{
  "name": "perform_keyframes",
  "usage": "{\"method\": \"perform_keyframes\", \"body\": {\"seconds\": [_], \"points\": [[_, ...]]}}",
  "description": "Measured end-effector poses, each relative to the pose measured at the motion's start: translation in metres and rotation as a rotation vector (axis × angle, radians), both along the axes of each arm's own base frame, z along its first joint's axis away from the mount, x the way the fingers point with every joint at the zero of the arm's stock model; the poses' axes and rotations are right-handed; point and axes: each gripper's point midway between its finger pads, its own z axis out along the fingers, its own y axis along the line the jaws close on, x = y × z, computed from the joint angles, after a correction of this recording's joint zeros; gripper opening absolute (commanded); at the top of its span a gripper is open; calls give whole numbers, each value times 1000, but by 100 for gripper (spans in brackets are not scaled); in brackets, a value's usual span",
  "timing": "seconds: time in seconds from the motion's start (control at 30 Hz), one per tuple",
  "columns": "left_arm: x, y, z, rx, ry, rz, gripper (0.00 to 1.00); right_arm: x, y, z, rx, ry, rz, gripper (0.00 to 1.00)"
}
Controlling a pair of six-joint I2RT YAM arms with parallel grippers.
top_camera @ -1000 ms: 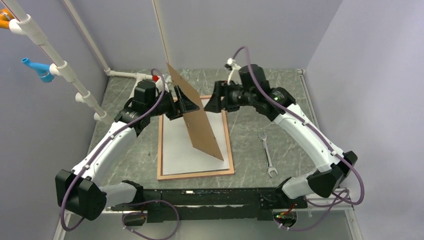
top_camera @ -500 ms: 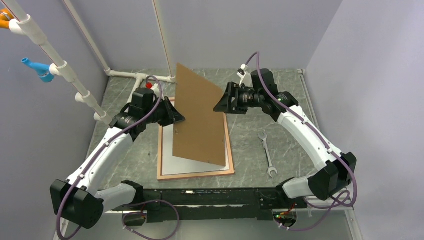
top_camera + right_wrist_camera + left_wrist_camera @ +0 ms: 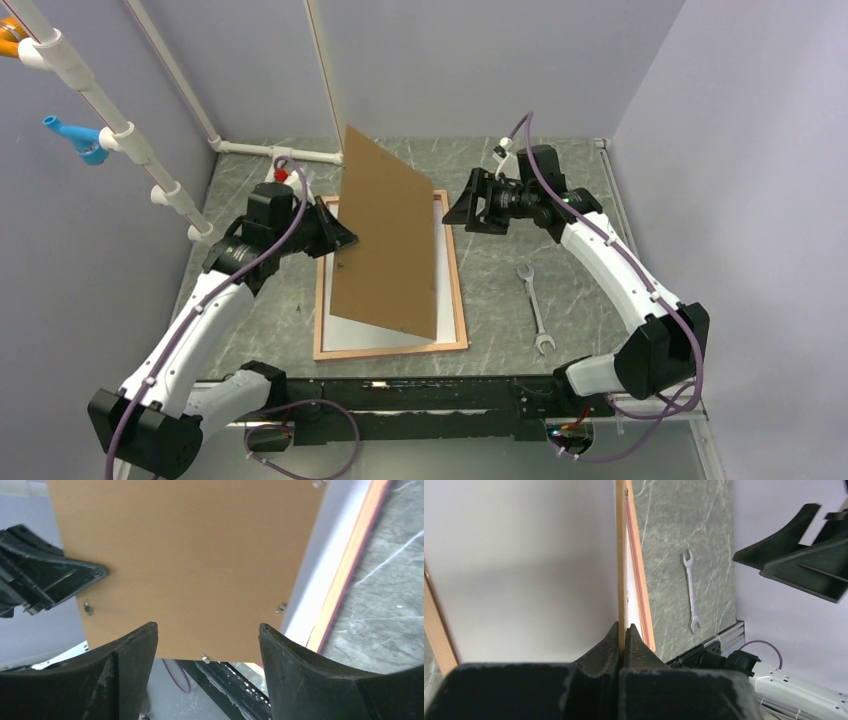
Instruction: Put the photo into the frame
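At the far left, white pipes [image 3: 120, 130] slant up the wall beside the table [image 3: 500, 320]. Next comes the left gripper [image 3: 342, 238], clenched on the left edge of the brown backing board [image 3: 385, 250]. In the left wrist view its 2 fingers [image 3: 611, 640] pinch the thin edge of the board [image 3: 621, 555] with no gap between them.

The board stands tilted, far edge high and near edge low over the frame [image 3: 390, 348]. Whether that low edge touches anything cannot be told.

The frame lies flat on the table with its pinkish wood rails showing on all sides of the board. The photo [image 3: 360, 335] lies inside it (white back up), seen as a pale strip along the near and right sides.

Right of the board, the right gripper [image 3: 456, 212] hangs apart from it with its jaws released and spread wide, holding nothing. The right wrist view shows the board's brown face [image 3: 190, 565] beyond the parted fingers [image 3: 130, 655].

Farthest right, 1 wrench [image 3: 533, 305] lies on the table, apart from the frame.
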Motion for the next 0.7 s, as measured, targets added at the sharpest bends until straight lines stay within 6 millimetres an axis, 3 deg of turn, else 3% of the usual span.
{"method": "perform_keyframes", "body": {"seconds": [0.17,0.37,0.5,0.7], "points": [[-6,17,18,-36,-90,49,0,12,-22,-12,15,32,-53,91],[-16,31,58,-101,-239,84,0,21,-41,-16,67,30,-86,99],[-20,28,83,-188,-315,62,0,24,-55,-16,123,29,-91,99],[-22,11,99,-368,-350,-34,0,29,-67,-2,220,-16,-62,99]]}}
